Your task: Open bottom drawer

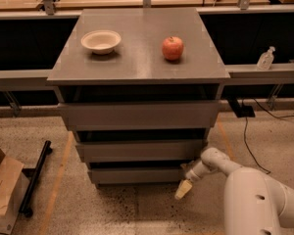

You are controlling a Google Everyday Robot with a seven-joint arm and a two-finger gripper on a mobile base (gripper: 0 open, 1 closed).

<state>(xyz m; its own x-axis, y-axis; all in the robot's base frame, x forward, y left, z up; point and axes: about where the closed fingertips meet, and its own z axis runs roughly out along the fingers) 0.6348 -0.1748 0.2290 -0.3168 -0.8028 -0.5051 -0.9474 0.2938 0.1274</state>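
Observation:
The bottom drawer [137, 175] is the lowest of three stacked grey fronts on the cabinet, plain and handleless. It sits about flush under the middle drawer [139, 150] and the top drawer [139, 114]. My gripper [183, 190] hangs at the end of the white arm, just below and in front of the bottom drawer's right end, close to the floor. Its pale tip points down and to the left.
On the grey cabinet top [137, 67] stand a white bowl [101, 41] and a red apple [172, 48]. A cardboard box [2, 195] and a black bar [35, 177] lie on the floor at the left. A clear bottle [265, 58] stands on the right ledge. Cables run along the right floor.

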